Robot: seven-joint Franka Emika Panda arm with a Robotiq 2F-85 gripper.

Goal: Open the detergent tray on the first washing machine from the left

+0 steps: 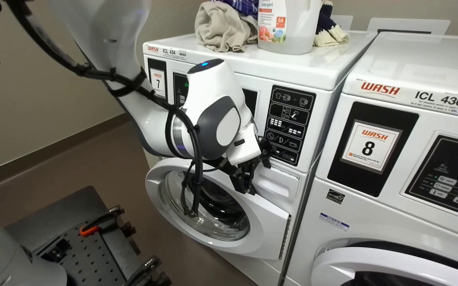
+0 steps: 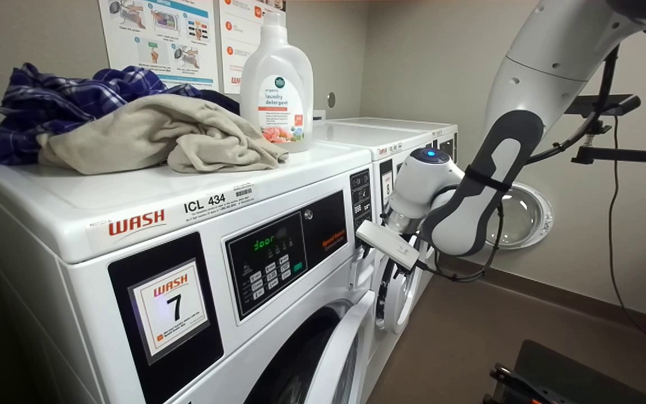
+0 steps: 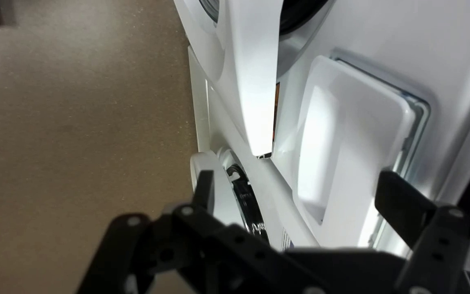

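Observation:
The first washing machine [image 1: 253, 65] is white, marked ICL 434 and 7; it also shows in an exterior view [image 2: 300, 182]. Its round door [image 1: 268, 234] stands open. The detergent tray [image 1: 276, 182] is a white rectangular front below the black button panel [image 1: 290, 125]. In the wrist view the tray [image 3: 353, 134] shows a handle recess and a narrow gap along its panel-side edge. My gripper [image 1: 257, 174] is open and empty in front of the tray. In the wrist view the gripper [image 3: 302, 194] has one finger over the gap; contact cannot be told.
A machine marked ICL 436 and 8 [image 1: 412, 59] stands alongside, with its door [image 1: 372, 262] open. A detergent bottle [image 1: 292, 31] and a beige cloth [image 1: 221, 28] lie on top of the first machine. The open door edge [image 3: 259, 102] is close beside the tray.

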